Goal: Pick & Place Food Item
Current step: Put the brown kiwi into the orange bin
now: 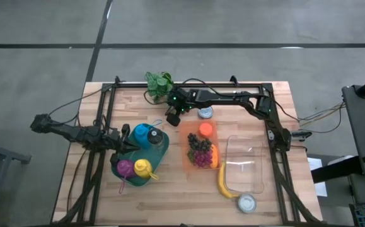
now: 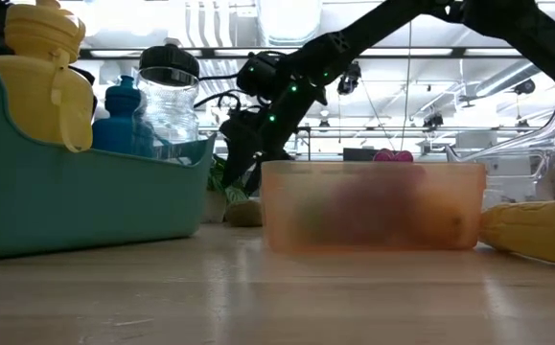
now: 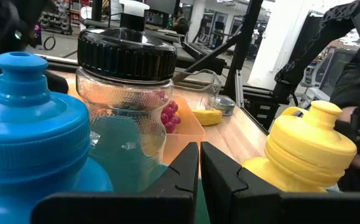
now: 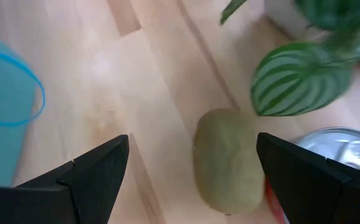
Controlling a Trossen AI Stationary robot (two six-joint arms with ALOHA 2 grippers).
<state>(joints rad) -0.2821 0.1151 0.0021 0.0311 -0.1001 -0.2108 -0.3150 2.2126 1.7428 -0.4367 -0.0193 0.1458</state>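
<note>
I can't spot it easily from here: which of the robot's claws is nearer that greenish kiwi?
The right gripper hangs open just above the kiwi by the plant. The left gripper is shut, far off over the teal bin.

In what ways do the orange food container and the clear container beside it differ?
The orange container is tinted and translucent; the clear container is colourless. The orange one holds food: grapes and other fruit. The clear one looks empty. The orange one is narrower; the clear one is wider. The banana lies by the clear one's edge, outside both. Both are open, lidless tubs standing upright on the wooden table.
</note>
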